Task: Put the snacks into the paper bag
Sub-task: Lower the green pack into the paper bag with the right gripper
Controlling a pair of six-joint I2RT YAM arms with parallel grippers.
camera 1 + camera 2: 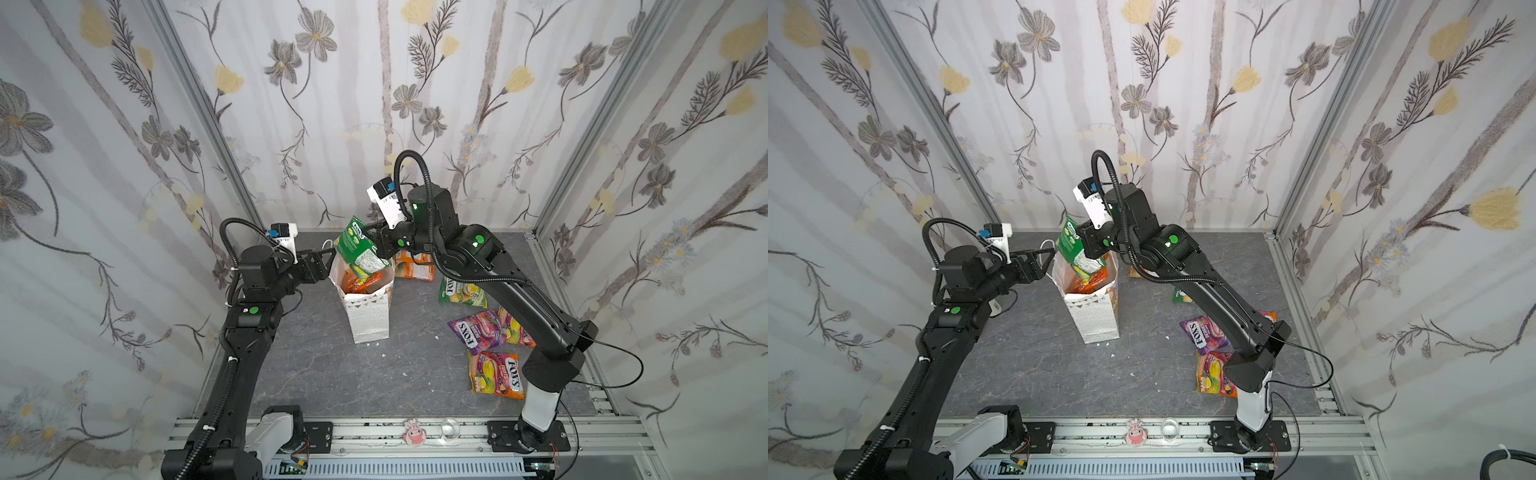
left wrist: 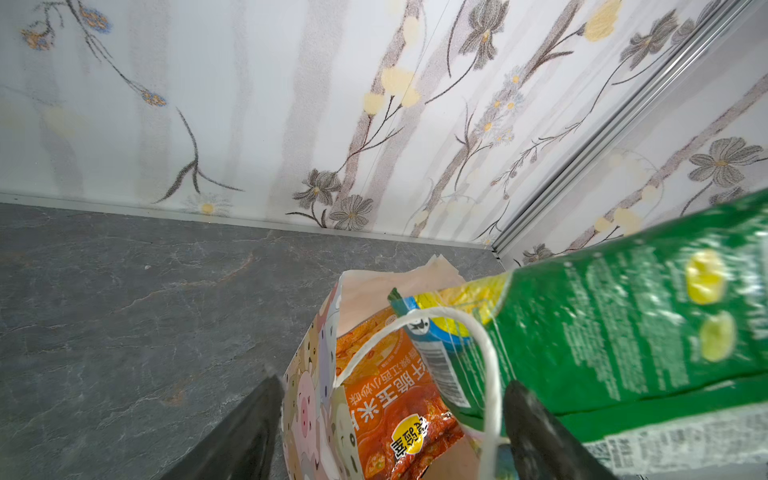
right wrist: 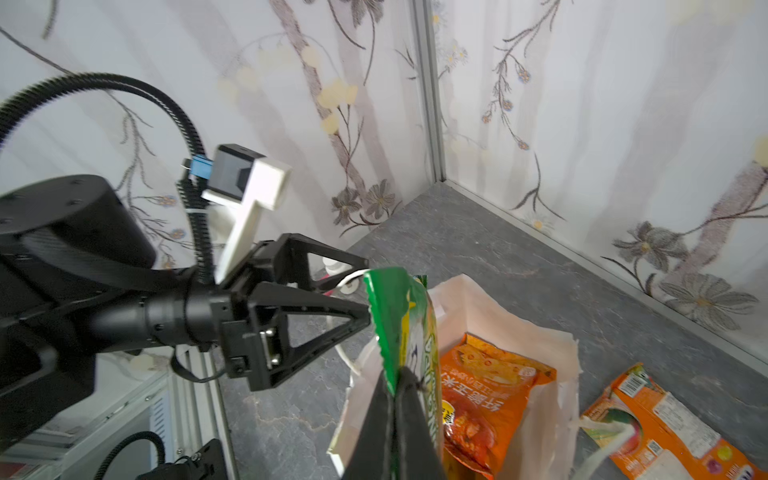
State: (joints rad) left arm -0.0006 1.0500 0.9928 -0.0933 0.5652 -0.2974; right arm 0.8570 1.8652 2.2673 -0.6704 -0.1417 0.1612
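Note:
The white paper bag (image 1: pixel 370 316) (image 1: pixel 1096 320) stands upright mid-table with an orange snack packet (image 1: pixel 361 284) (image 2: pixel 386 395) inside. My right gripper (image 1: pixel 376 245) (image 3: pixel 395 382) is shut on a green snack packet (image 1: pixel 357 249) (image 1: pixel 1075 245), which hangs tilted over the bag's mouth with its lower end inside the opening. My left gripper (image 1: pixel 330 255) (image 2: pixel 392 399) is open at the bag's left rim; the bag wall (image 2: pixel 307 395) and a white cord handle (image 2: pixel 490 374) lie between its fingers. Several more snacks lie on the right: orange (image 1: pixel 415 266), green-yellow (image 1: pixel 461 293), purple (image 1: pixel 478 332), pink-orange (image 1: pixel 496 374).
Flowered walls close the cell behind and at both sides. My right arm (image 1: pixel 519 299) stretches over the loose packets. A small pink figure (image 1: pixel 413 432) and a clear round piece (image 1: pixel 451 428) sit on the front rail. Small white scraps (image 1: pixel 384 355) lie near the bag.

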